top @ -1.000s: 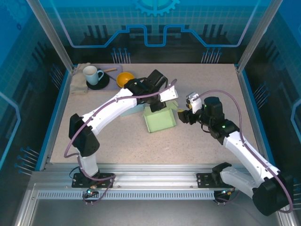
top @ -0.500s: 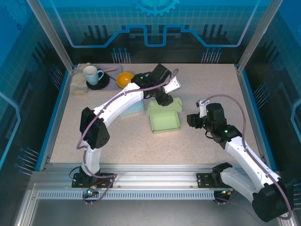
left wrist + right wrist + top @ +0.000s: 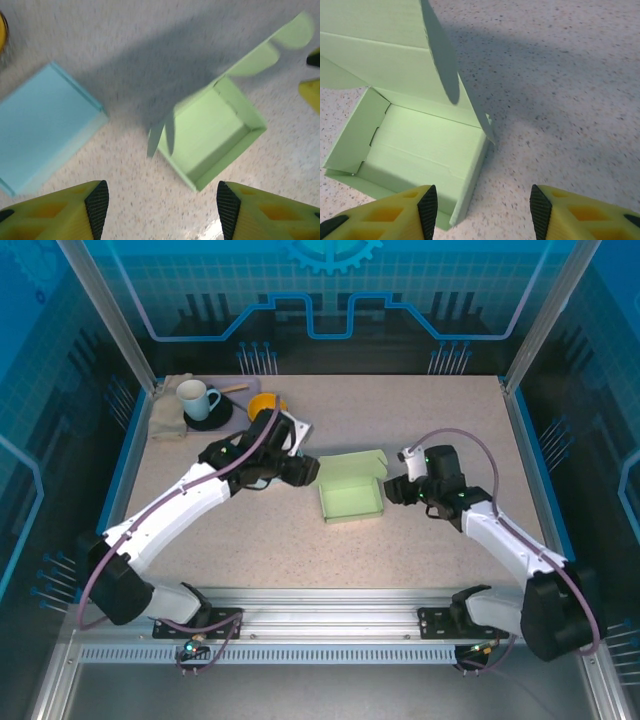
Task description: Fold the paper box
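The light green paper box (image 3: 350, 502) lies open on the table's middle, its lid (image 3: 352, 464) standing up at the far side with a rounded tab. My left gripper (image 3: 306, 472) hovers just left of the box, open, with bare table between its fingers (image 3: 161, 207). From the left wrist, the box (image 3: 210, 130) sits ahead and to the right, a side flap (image 3: 160, 132) sticking out. My right gripper (image 3: 390, 490) is at the box's right side, open (image 3: 484, 207). The box's right wall (image 3: 470, 170) runs between its jaws, with the left finger (image 3: 427, 207) over the box's inside.
A light blue box (image 3: 45, 125) lies left of the green one, mostly under my left arm in the top view. At the back left stand a light blue mug (image 3: 197, 398) on a dark saucer, a yellow bowl (image 3: 265, 405) and a folded cloth (image 3: 168, 420).
My left gripper has opened, let go of the box's lid and drawn back to the left. The box has settled flat. My right gripper has come in to the box's right wall.
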